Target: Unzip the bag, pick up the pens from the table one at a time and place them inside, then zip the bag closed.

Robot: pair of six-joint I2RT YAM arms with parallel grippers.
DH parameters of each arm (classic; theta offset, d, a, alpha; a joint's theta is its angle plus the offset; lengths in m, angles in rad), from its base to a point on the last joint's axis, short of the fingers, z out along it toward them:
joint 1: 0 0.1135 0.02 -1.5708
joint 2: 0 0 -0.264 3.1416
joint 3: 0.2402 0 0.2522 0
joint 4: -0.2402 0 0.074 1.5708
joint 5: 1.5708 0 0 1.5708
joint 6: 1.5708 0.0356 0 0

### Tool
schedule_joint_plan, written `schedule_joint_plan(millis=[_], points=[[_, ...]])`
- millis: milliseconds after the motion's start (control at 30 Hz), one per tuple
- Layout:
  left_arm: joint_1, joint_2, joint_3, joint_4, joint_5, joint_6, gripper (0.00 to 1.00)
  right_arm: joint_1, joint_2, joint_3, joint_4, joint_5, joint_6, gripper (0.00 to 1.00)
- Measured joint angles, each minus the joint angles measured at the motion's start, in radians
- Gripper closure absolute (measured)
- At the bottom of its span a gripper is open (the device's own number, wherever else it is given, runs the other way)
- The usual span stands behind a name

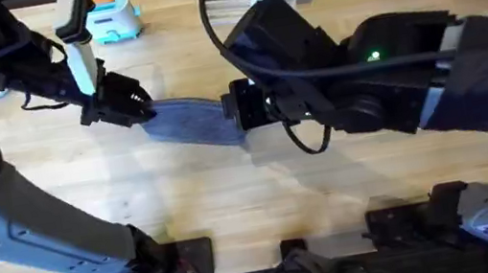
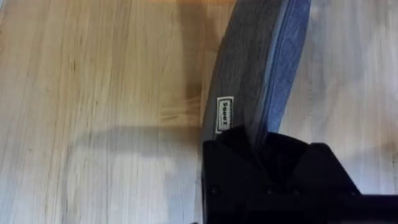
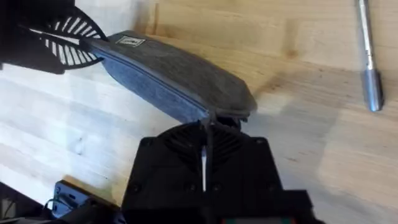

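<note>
Overhead, the bag (image 1: 192, 123) lies stretched across the worktop (image 1: 263, 201) between the two arms, the left pincer (image 1: 134, 102) at one end and the right pincer (image 1: 242, 108) at the other, each touching the fabric. From the left wrist, that pincer (image 2: 258, 144) is clamped on the bag's (image 2: 261, 62) end beside a small label (image 2: 224, 114), and the zipper line running away from it looks closed. From the right wrist, the right pincer (image 3: 211, 124) is pinched together on the opposite end of the bag (image 3: 174, 78) (whether on the pull itself I cannot tell), and one pen (image 3: 368, 53) lies on the bare wood well apart. I judge the task barely begun: unzipping is in hand, with loading the pen and zipping shut left.
</note>
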Motion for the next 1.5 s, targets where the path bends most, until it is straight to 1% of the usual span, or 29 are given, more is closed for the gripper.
schedule_joint_plan(millis=[233,400,433,500,733,933,1000,1033,1200,1233,1500], points=[[0.001,0.000,0.000,0.004,0.000,0.000,0.958,-0.005,0.000,0.000,0.048,-0.010,-0.076,0.971],[0.001,0.000,0.000,0.004,0.000,0.000,0.958,-0.049,0.027,0.036,0.045,-0.105,-0.143,0.972],[0.001,0.000,0.000,0.004,0.000,0.000,0.958,-0.080,0.073,0.077,0.046,-0.162,-0.163,0.972],[0.001,0.000,0.000,0.005,0.000,0.000,0.958,-0.092,0.109,0.109,0.046,-0.183,-0.174,0.972],[0.002,0.000,0.000,0.008,0.000,0.000,0.958,-0.094,0.249,0.265,0.034,-0.243,-0.214,0.972],[0.007,0.000,0.001,0.012,0.000,0.000,0.958,-0.089,0.403,0.433,0.031,-0.291,-0.241,0.972],[0.009,0.000,0.006,0.012,-0.008,0.000,0.957,-0.069,0.533,0.583,0.027,-0.341,-0.258,0.972],[0.011,0.000,0.006,0.012,-0.007,0.000,0.957,-0.066,0.552,0.603,0.026,-0.346,-0.260,0.972],[0.013,0.000,0.006,0.012,-0.011,0.000,0.957,-0.049,0.609,0.657,0.035,-0.361,-0.262,0.972],[0.013,0.000,0.006,0.011,-0.012,0.000,0.957,-0.037,0.626,0.665,0.056,-0.379,-0.262,0.972],[0.014,0.000,0.006,0.007,-0.014,0.000,0.957,-0.036,0.631,0.683,0.036,-0.402,-0.276,0.968]])
